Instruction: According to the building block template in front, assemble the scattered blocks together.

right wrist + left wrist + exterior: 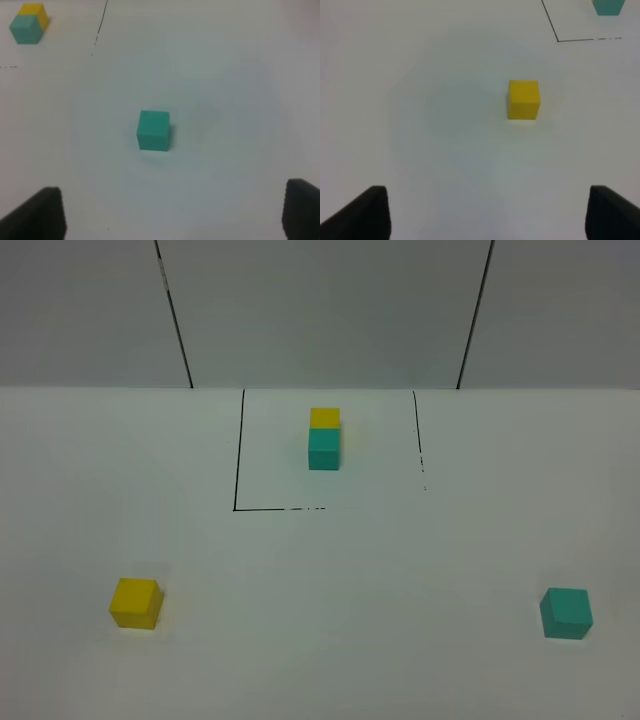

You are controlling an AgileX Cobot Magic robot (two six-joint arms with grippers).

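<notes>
- Left fingers (367, 215) and right fingers (42, 215) both spread, empty.
- Yellow block (135, 602) near tabletop (340, 640) front-left corner, teal block (567, 612) front-right, well apart.
- Template (324, 438) back centre: risk of joining in swapped order, or off-centre closing nudging a block askew.

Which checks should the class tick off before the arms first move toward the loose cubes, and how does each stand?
1. Template pair in view inside black outline, yellow touching teal: ok.
2. Loose yellow cube lying free ahead of left fingers: ok.
3. Loose teal cube lying free ahead of right fingers: ok.
4. Both sets of fingers open and empty: ok.
5. Loose cubes joined like the template: not ok.
</notes>
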